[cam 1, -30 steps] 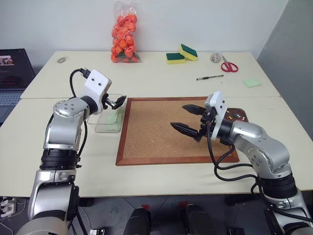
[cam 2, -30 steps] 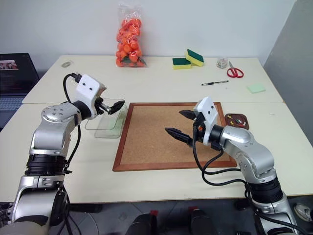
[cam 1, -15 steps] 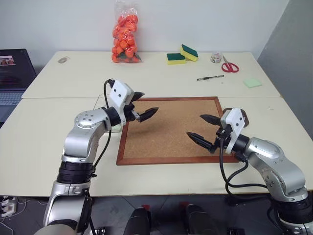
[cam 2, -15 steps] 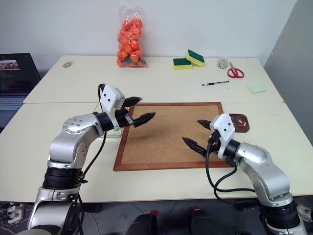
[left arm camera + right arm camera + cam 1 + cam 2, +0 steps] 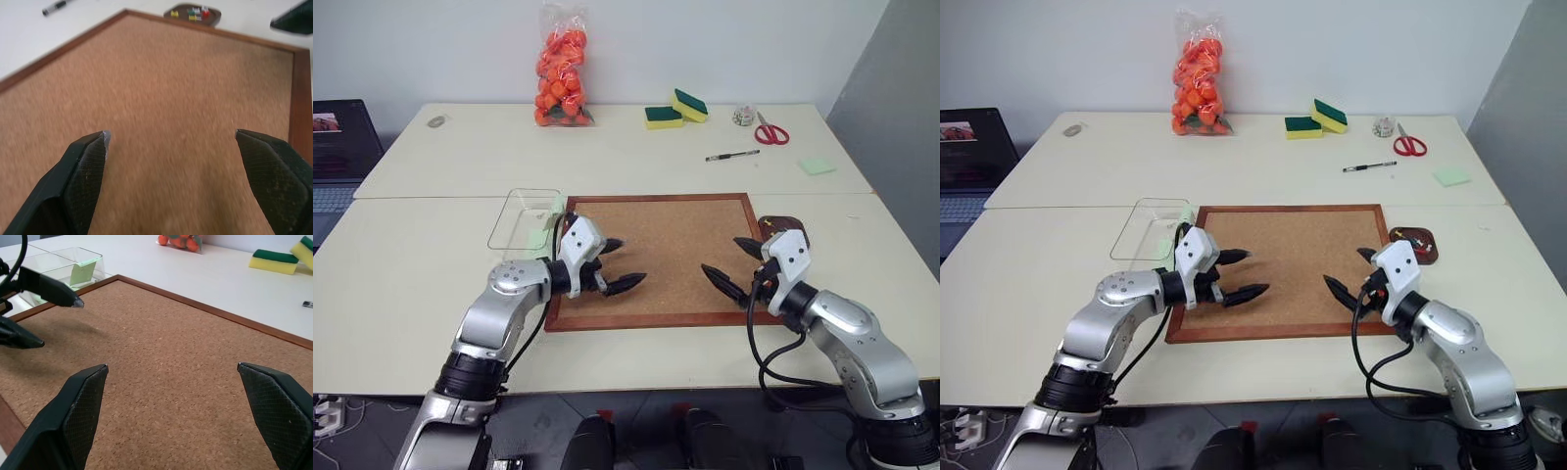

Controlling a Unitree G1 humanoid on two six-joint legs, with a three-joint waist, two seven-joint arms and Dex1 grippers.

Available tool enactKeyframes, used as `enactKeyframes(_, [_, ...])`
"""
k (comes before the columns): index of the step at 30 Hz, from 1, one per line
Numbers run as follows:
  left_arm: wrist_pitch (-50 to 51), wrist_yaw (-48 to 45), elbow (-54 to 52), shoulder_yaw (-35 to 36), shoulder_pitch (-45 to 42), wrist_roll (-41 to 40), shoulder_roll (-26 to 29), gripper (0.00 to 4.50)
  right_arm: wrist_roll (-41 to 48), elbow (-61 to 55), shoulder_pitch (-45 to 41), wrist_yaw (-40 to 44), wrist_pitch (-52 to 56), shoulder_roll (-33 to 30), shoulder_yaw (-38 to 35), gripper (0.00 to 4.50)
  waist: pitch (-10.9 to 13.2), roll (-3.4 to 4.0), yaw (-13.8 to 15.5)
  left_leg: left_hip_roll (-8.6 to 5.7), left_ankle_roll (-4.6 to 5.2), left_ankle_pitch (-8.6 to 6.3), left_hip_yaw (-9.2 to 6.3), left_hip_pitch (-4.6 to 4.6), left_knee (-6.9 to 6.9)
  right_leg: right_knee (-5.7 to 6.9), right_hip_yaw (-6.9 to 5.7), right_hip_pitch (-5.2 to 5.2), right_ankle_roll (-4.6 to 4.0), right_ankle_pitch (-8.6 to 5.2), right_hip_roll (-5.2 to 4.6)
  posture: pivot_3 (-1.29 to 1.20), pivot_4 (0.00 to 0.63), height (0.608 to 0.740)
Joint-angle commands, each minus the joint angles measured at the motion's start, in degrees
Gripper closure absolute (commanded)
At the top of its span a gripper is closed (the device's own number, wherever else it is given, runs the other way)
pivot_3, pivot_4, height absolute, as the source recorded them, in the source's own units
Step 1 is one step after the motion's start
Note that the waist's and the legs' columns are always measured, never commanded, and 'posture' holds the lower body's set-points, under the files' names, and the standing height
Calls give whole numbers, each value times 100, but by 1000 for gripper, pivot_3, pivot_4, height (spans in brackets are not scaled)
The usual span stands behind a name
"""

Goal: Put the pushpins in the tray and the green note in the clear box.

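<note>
Past the left fingers (image 5: 168, 181), pushpins (image 5: 195, 11) sit in the tray (image 5: 192, 14); note (image 5: 82, 272) in the box (image 5: 58, 265). Both fingers spread, empty, right ones (image 5: 178, 416) too. Looks finished, just retract.

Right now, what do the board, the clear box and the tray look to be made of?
Board: cork, matte and speckled brown, in a reddish wood-look frame. Clear box: transparent, probably plastic; the table and the green note show through its walls. Tray: dark brown and smooth, material unclear; it holds the pushpins.
</note>
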Motion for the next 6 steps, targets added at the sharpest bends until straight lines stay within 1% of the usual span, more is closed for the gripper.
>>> enactKeyframes(1, [-72,12,-518,89,191,-105,78,189,125,-60,72,233,-249,-29,-136,0,0,0,6,0,0,0,0,0,0,-1,0,0,0,0,0,0,150,740])
enactKeyframes(6, [-97,158,-672,155,418,-147,15,189,98,-49,136,321,-306,-13,-93,0,0,0,19,0,0,0,1,0,1,-1,1,1,0,0,-1,0,150,740])
